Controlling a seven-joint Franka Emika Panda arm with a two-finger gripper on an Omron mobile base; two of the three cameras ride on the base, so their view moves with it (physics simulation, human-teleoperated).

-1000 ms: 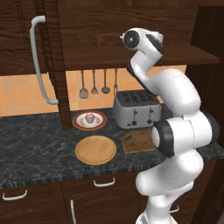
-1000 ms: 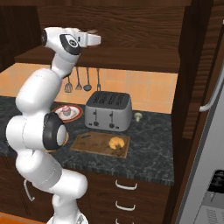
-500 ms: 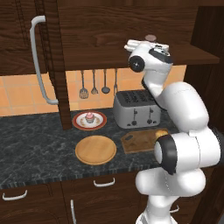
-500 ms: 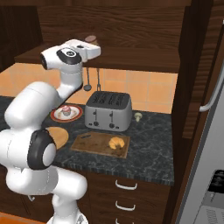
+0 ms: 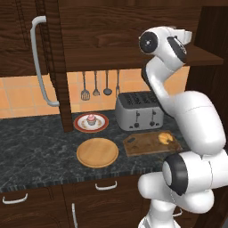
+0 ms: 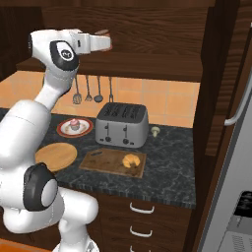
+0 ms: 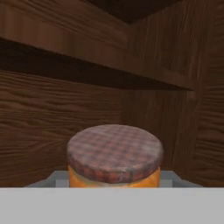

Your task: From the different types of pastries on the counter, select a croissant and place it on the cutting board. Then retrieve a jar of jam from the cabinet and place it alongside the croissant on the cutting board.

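The dark brown wood wall cabinet (image 5: 133, 31) hangs above the long black marble-look worktop (image 5: 35, 147), where a flat rectangular dark-brown wooden cutting board (image 6: 106, 161) carries the small golden-brown crescent croissant (image 6: 131, 160) (just in front of a silver toaster (image 6: 122, 124)). Up at the cabinet shelf, the two-finger pincer (image 6: 101, 42) is clamped around the small orange-brown jar of jam (image 7: 114, 159), with its checked lid.

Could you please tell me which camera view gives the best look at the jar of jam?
The hand view: the jar of jam sits close and centred, its checked lid and orange body plain against the cabinet's wood. The right base view gives just a sliver of its lid above the hand. The left base view hides it behind the arm.
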